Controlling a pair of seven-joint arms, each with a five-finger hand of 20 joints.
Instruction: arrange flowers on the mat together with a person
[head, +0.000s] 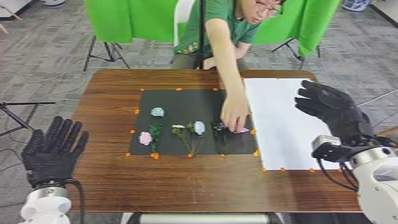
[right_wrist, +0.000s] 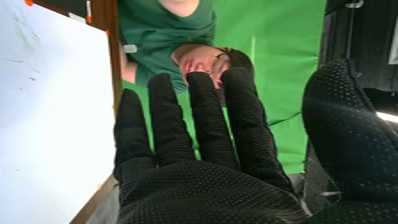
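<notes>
Holding nothing in the right hand (head: 327, 102), by the right edge of the desk (head: 178, 186) and partly across the margin of the white sheet (head: 274, 115). Showing in the wrist view fingers (right_wrist: 169, 117) nearly straight, with gaps between, and a thumb standing well out to the side. Holding nothing likewise in the left hand (head: 53, 155), placed at the left edge of the desk, with fingers straight, slightly spread and pointed toward the far side. Bearing on the black mat (head: 182, 98), along its left part: a pale blue flower (head: 157, 111) and, nearer, a pink flower (head: 145, 138), beside green foliage (head: 155, 134). Bearing in the middle: a small white flower (head: 179, 126) on thin stems, just beside a pale bluish-white flower (head: 199, 128). Bearing toward the right: a purplish-pink flower (head: 242, 130), at the fingertips of the person's hand (head: 234, 112); cannot tell whether pinched or merely touched. Leaving brown wood between mat and near edge, a wide strip between mat and left hand, and much of the white sheet between the person's hand and the right hand. Marked along mat and sheet edges with small orange tabs (head: 257, 152).
</notes>
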